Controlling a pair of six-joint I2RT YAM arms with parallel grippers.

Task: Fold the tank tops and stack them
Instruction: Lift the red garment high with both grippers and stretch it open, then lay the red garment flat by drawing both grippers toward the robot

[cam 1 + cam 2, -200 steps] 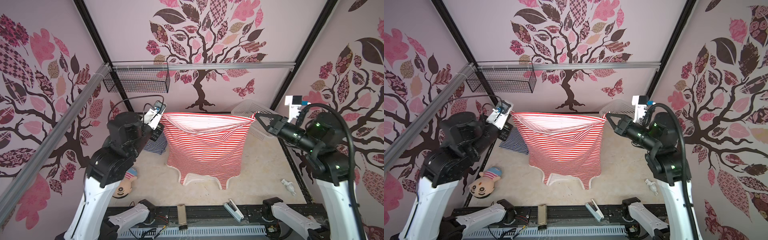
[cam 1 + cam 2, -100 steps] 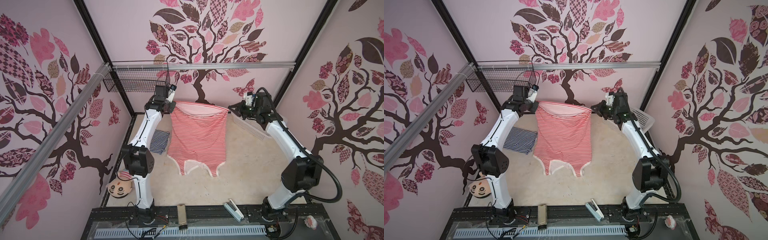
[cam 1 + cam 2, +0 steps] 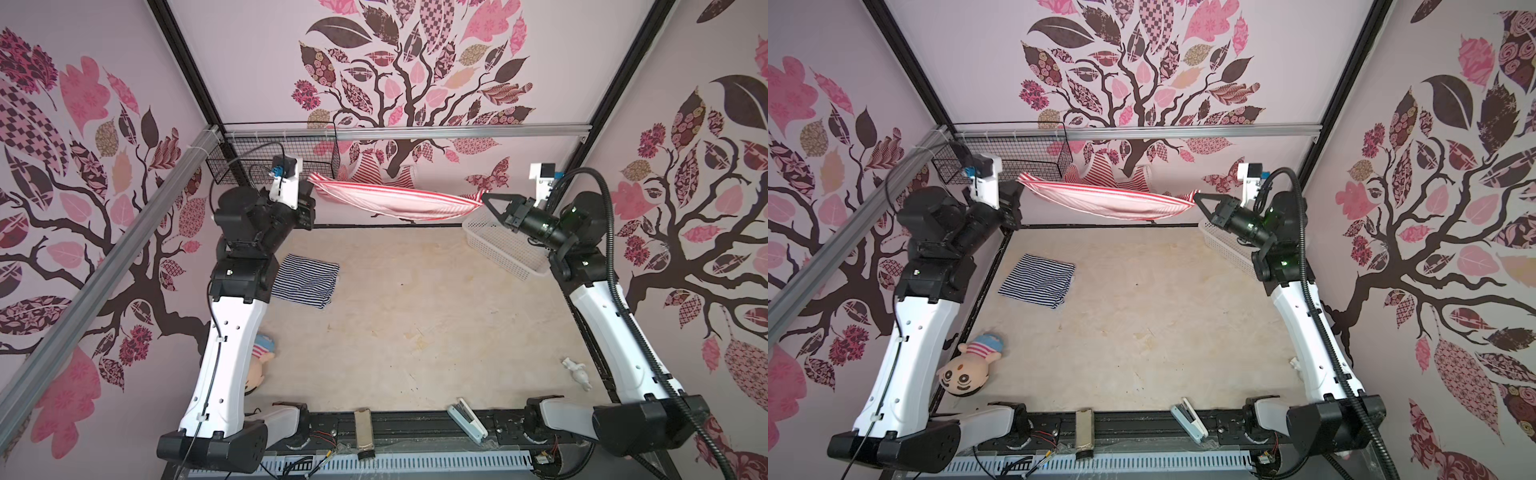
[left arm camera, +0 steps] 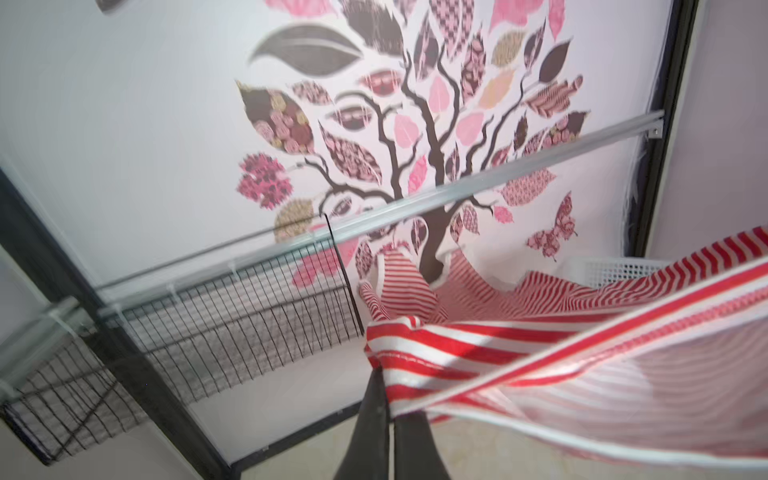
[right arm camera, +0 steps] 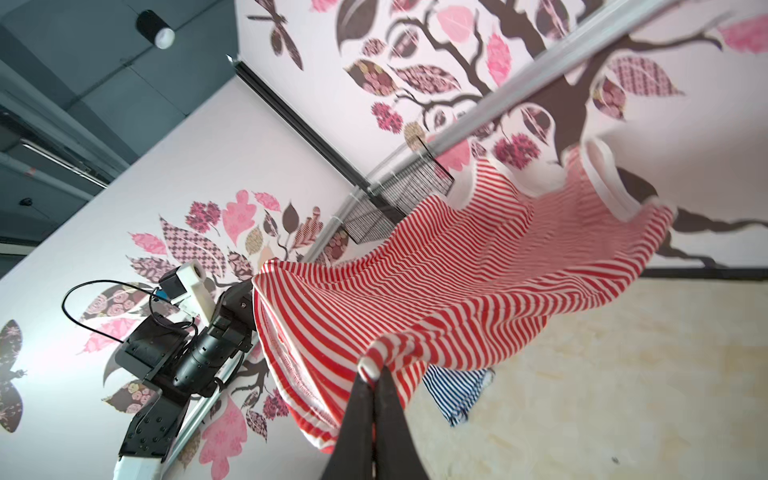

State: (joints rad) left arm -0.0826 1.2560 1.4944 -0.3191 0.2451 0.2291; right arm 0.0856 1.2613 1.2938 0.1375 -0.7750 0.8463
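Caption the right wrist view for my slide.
Right gripper pinches the suspended red-and-white tank top; navy-and-white tank top lies below.

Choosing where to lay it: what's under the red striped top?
Bare table at the back; the red top hangs above it, pinched by the left gripper and right gripper. The navy top lies nearer, not beneath. The strip its sag covers is hidden.
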